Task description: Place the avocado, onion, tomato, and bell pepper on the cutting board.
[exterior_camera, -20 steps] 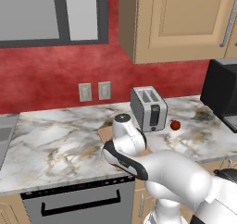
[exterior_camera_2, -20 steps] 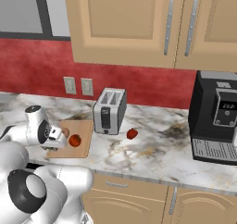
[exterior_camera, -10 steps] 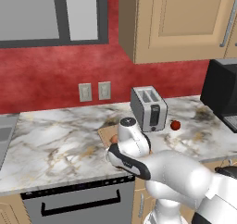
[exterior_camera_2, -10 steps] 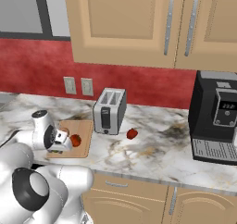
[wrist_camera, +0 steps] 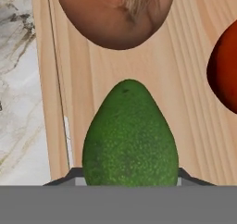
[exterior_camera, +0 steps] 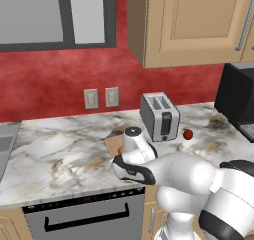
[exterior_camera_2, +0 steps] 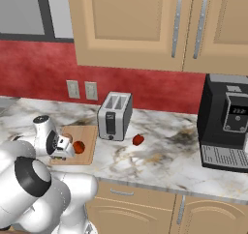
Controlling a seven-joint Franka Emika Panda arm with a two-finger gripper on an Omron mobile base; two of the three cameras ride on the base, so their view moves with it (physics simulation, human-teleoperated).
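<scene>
My gripper [wrist_camera: 126, 177] is shut on the avocado [wrist_camera: 130, 135], a bright-green oval held low over the cutting board [wrist_camera: 194, 126]. In the hand view the onion [wrist_camera: 115, 15] lies on the board just beyond the avocado. At that view's right edge the tomato [wrist_camera: 227, 72] also lies on the board. From the right base view the gripper [exterior_camera_2: 64, 150] hangs over the board [exterior_camera_2: 87, 131] beside the tomato [exterior_camera_2: 79, 147]. The bell pepper [exterior_camera_2: 138, 140] [exterior_camera: 187, 134] lies on the marble counter, right of the toaster. Whether the avocado touches the wood I cannot tell.
A silver toaster [exterior_camera: 159, 116] [exterior_camera_2: 114, 116] stands just behind the board's right end. A black coffee machine [exterior_camera_2: 227, 124] stands at the far right of the counter. Marble counter [exterior_camera: 59, 145] stretches away to the left of the board.
The hand has come down and forward over the cutting board with the avocado still held. The bell pepper and toaster have not moved.
</scene>
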